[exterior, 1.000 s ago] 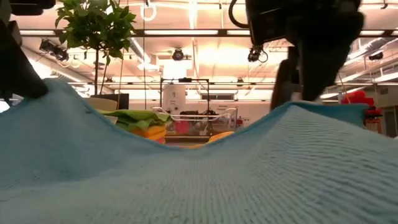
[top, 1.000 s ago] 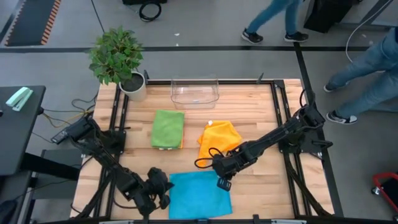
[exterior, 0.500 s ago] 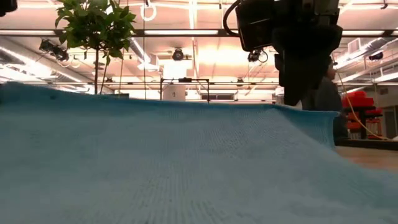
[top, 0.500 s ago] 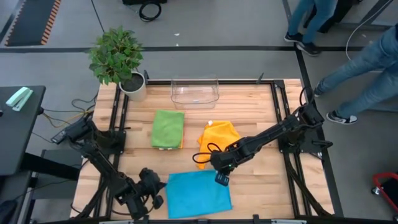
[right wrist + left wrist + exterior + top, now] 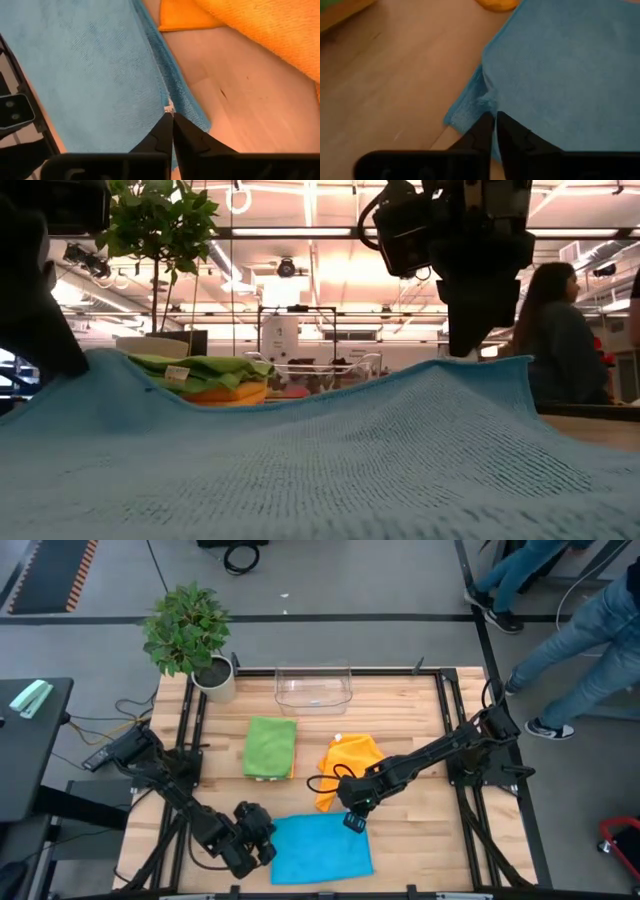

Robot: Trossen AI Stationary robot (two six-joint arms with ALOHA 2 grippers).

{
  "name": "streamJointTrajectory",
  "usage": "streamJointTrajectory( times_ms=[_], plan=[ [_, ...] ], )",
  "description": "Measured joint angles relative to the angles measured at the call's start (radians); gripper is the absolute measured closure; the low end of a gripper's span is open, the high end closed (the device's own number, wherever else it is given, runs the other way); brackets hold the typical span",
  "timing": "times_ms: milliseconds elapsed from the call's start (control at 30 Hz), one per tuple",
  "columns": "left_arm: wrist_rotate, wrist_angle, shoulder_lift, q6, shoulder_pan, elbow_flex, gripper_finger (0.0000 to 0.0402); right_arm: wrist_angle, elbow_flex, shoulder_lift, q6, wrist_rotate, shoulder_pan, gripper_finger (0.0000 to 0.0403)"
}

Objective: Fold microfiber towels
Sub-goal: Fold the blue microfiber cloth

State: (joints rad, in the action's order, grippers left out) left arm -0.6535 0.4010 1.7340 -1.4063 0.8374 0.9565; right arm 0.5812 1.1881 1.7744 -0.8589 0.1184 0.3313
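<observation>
one blue towel, one green towel, two orange towels

Blue towel: filled the foreground, its corner raised under the right tool.
Green towel: lay folded beyond, atop orange.
</observation>
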Motion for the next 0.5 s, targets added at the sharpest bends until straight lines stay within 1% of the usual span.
streamJointTrajectory(
  times_ms=[67, 200, 333, 433, 500],
  plan=[
    [0.017, 0.005, 0.0, -0.001, -0.006, 0.0, 0.0345, 0.0, 0.0, 0.0, -0.004, -0.005, -0.001, 0.0369],
    [0.043, 0.019, 0.0, 0.003, -0.006, 0.0, 0.0287, 0.002, 0.0, 0.0, -0.014, -0.005, -0.009, 0.032],
    [0.102, 0.095, -0.021, 0.002, -0.006, 0.0, 0.0225, 0.037, 0.0, -0.016, -0.004, -0.014, -0.017, 0.0272],
    [0.137, 0.165, -0.067, -0.022, -0.004, 0.0, 0.0186, 0.045, 0.0, -0.071, 0.005, -0.051, -0.008, 0.0247],
    [0.142, 0.183, -0.106, -0.037, 0.0, 0.0, 0.0167, 0.04, 0.0, -0.113, 0.001, -0.11, 0.027, 0.0239]
  ],
)
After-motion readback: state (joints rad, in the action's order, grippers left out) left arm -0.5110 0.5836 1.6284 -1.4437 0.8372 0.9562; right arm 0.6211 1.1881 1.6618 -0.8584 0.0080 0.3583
